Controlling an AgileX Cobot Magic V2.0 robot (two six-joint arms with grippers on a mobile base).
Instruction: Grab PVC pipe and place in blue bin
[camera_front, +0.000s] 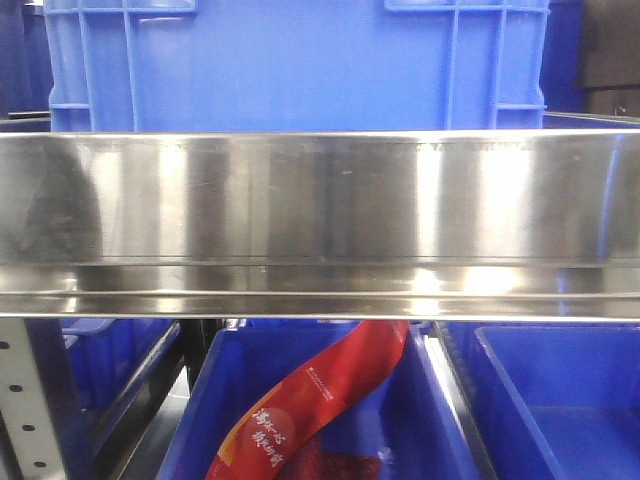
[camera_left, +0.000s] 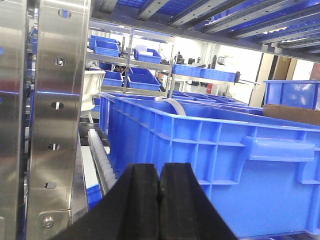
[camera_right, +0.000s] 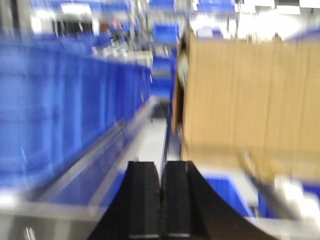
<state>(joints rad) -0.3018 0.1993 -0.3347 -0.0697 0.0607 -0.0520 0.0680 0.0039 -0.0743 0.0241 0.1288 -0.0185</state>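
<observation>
A wide shiny metal shelf rail (camera_front: 320, 200) fills my front view, with a big blue bin (camera_front: 300, 65) on top of it and another blue bin (camera_front: 400, 420) below holding a red bag (camera_front: 320, 400). My left gripper (camera_left: 159, 200) has its black jaws pressed together with nothing in them, next to a blue bin (camera_left: 210, 165) where a thin white curved piece (camera_left: 172, 103) that may be the PVC pipe peeks over the rim. My right gripper (camera_right: 161, 205) is pressed together too, in a blurry view between a blue wall (camera_right: 65, 110) and a brown cardboard box (camera_right: 250, 95).
</observation>
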